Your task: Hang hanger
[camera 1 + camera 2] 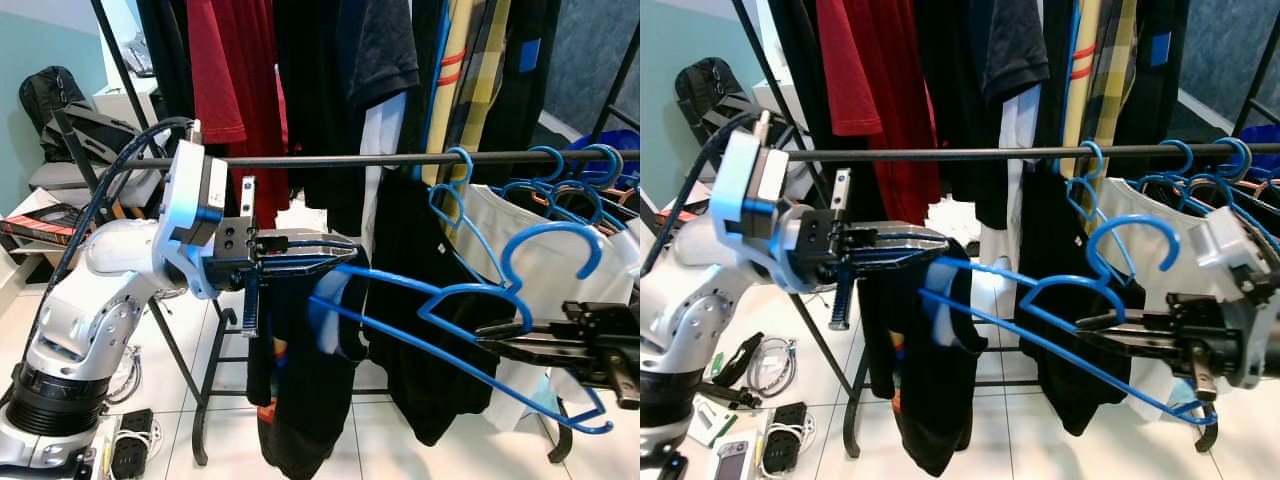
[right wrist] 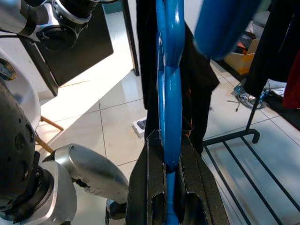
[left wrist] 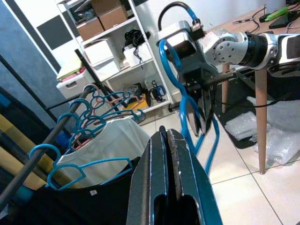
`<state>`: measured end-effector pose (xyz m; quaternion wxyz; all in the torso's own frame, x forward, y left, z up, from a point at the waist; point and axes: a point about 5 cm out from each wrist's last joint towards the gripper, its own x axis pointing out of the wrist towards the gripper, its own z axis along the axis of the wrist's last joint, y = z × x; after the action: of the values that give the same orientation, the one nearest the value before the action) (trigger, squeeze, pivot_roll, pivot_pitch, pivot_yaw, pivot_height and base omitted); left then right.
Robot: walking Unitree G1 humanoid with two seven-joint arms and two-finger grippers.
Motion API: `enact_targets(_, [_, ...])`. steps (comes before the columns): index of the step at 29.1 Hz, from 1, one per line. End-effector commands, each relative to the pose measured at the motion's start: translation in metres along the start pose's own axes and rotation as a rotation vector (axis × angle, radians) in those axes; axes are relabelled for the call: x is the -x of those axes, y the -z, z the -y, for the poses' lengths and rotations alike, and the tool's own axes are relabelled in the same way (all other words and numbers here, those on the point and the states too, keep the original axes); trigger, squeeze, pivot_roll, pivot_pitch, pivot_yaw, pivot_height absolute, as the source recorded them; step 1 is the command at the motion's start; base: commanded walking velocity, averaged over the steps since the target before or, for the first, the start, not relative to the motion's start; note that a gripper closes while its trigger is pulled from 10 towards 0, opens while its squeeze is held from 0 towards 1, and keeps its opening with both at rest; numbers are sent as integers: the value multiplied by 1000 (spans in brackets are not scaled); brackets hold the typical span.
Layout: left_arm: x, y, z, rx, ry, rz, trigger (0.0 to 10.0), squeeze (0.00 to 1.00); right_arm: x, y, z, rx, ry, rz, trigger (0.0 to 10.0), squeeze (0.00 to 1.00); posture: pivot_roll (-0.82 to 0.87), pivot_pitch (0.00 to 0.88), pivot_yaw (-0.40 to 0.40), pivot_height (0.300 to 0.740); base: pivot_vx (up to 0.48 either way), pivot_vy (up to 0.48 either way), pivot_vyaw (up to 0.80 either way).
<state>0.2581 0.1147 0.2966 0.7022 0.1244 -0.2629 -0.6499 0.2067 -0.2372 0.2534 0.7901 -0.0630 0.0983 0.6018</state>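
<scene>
Two-arm carry of a blue hanger (image 1: 440, 300) in front of a clothes rail (image 1: 400, 158), below rail height and not yet hooked. The left end effector (image 1: 335, 255) has its fingers closed together at the hanger's left shoulder, where a black garment (image 1: 300, 370) is draped; whether the bar or the cloth is pinched cannot be told. The right end effector (image 1: 500, 340) is clamped on the hanger near the base of its neck, the blue bar seen squeezed between its fingers in the right wrist view. The hook (image 1: 555, 245) curls upward just below and in front of the rail, near a cluster of blue hangers (image 1: 560, 175) already hung at the rail's right end. Judged step: transport and alignment, mid-task. The next move appears to call for raising both arms together, carrying the hook over the rail in a free gap, then lowering it before letting go. No brand, label or writing is legible in any view.
</scene>
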Motion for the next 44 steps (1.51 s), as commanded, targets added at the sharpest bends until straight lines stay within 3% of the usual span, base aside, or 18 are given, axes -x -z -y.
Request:
enact_targets(1, [-5, 0, -1, -11, 0, 8, 10000, 0, -9, -1, -2, 13, -29, 7, 10000, 0, -132, 0, 72, 740, 0, 0, 0])
enact_targets(9, [-21, -12, -3, 5, -16, 124, 10000, 0, -28, 1, 13, 48, 55, 45, 10000, 0, -127, 0, 74, 740, 0, 0, 0])
enact_targets(13, [-20, -17, -6, 2, -38, 143, 10000, 0, -31, 5, 19, 50, 107, 29, 10000, 0, -127, 0, 74, 740, 0, 0, 0])
enact_targets(16, [-15, -25, -13, 1, -76, 172, 10000, 0, -34, 13, 31, 49, 213, -4, 10000, 0, -124, 0, 73, 740, 0, 0, 0])
enact_targets(20, [-12, -29, -15, 12, -92, 185, 10000, 0, -36, 12, 42, 70, 293, 21, 10000, 0, -122, 0, 74, 740, 0, 0, 0])
enact_targets(23, [-12, -29, -15, 12, -92, 185, 10000, 0, -36, 12, 42, 70, 293, 21, 10000, 0, -122, 0, 74, 740, 0, 0, 0])
enact_targets(25, [-12, -25, -13, 20, -82, 150, 10000, 0, -41, 1, 39, 95, 251, 115, 10000, 0, -119, 0, 71, 740, 0, 0, 0])
enact_targets(28, [-14, -20, -8, 35, -65, 138, 10000, 0, -44, -4, 34, 106, 205, 149, 10000, 0, -120, 0, 69, 740, 0, 0, 0])
enact_targets(29, [-21, -11, -1, 54, -39, 118, 10000, 0, -48, -10, 29, 119, 148, 187, 10000, 0, -124, 0, 69, 740, 0, 0, 0])
enact_targets(34, [-30, 2, 4, 70, -38, 107, 10000, 0, -51, -17, 24, 138, 106, 221, 10000, 0, -132, 0, 72, 740, 0, 0, 0])
enact_targets(44, [-47, 0, 12, 102, -5, 173, 10000, 0, -55, -19, 29, 159, 142, 243, 10000, 0, -134, 0, 76, 740, 0, 0, 0])
